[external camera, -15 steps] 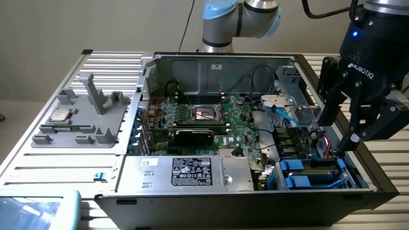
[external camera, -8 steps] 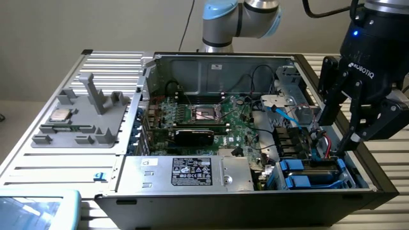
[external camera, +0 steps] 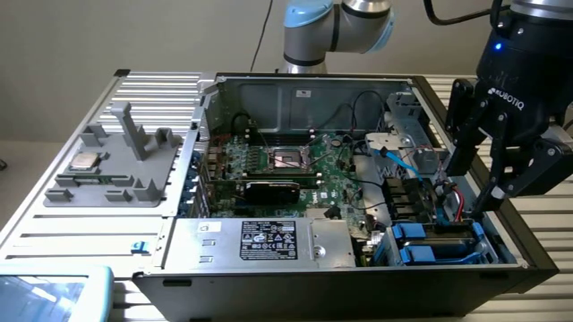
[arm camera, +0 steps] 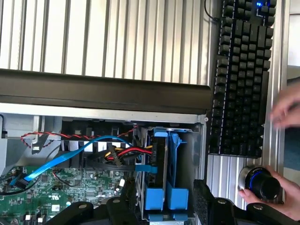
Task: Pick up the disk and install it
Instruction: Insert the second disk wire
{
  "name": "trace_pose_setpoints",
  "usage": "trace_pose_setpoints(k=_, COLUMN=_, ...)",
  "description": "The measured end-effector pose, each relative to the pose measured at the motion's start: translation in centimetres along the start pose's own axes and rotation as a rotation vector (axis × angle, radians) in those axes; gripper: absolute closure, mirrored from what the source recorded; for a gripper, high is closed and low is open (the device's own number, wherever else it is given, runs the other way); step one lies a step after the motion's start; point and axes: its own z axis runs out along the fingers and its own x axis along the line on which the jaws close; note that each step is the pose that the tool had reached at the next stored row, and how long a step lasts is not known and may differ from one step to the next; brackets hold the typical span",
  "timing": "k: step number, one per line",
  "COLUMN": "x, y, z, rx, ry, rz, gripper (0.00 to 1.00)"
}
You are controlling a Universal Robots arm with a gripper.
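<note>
Released tool (external camera: 479,181) hangs over the bay where one disk (arm camera: 159,164) sits.

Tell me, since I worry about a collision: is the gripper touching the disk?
Apart. In the wrist view the fingers flank the disk with a gap on both sides.

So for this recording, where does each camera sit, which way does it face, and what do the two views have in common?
Exterior view: off the arm, above the open black computer case, looking down into it; the arm and its black gripper hang over the case at this view's right.
Wrist view: on the wrist, looking down past the gripper's fingers at the blue plastic drive brackets; a black keyboard and a person's hand on a round knob lie beyond the case wall.
Shared: the blue brackets, the light-blue flat cable and the green motherboard.
</note>
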Motion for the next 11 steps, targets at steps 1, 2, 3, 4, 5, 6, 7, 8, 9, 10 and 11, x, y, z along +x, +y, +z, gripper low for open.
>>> trace_pose_setpoints(k=1, x=0.00, y=0.00, z=0.00, rx=0.0000, ry=0.0000, rz=0.000, gripper=0.40)
trace_pose_setpoints(k=2, x=0.00, y=0.00, z=0.00, rx=0.0000, ry=0.0000, rz=0.000, gripper=0.40)
trace_pose_setpoints(k=3, x=0.00, y=0.00, z=0.00, rx=0.0000, ry=0.0000, rz=0.000, gripper=0.49)
trace_pose_setpoints(k=4, x=0.00, y=0.00, z=0.00, rx=0.0000, ry=0.0000, rz=0.000, gripper=0.49)
trace_pose_setpoints(k=5, x=0.00, y=0.00, z=0.00, rx=0.0000, ry=0.0000, rz=0.000, gripper=0.55)
trace_pose_setpoints(k=6, x=0.00, y=0.00, z=0.00, rx=0.0000, ry=0.0000, rz=0.000, gripper=0.61)
trace_pose_setpoints(k=7, x=0.00, y=0.00, z=0.00, rx=0.0000, ry=0.0000, rz=0.000, gripper=0.61)
trace_pose_setpoints(k=8, x=0.00, y=0.00, z=0.00, rx=0.0000, ry=0.0000, rz=0.000, gripper=0.67)
trace_pose_setpoints(k=9, x=0.00, y=0.00, z=0.00, rx=0.0000, ry=0.0000, rz=0.000, gripper=0.73)
trace_pose_setpoints(k=10, x=0.00, y=0.00, z=0.00, rx=0.0000, ry=0.0000, rz=0.000, gripper=0.73)
trace_pose_setpoints(k=11, x=0.00, y=0.00, z=0.00, rx=0.0000, ry=0.0000, rz=0.000, gripper=0.79)
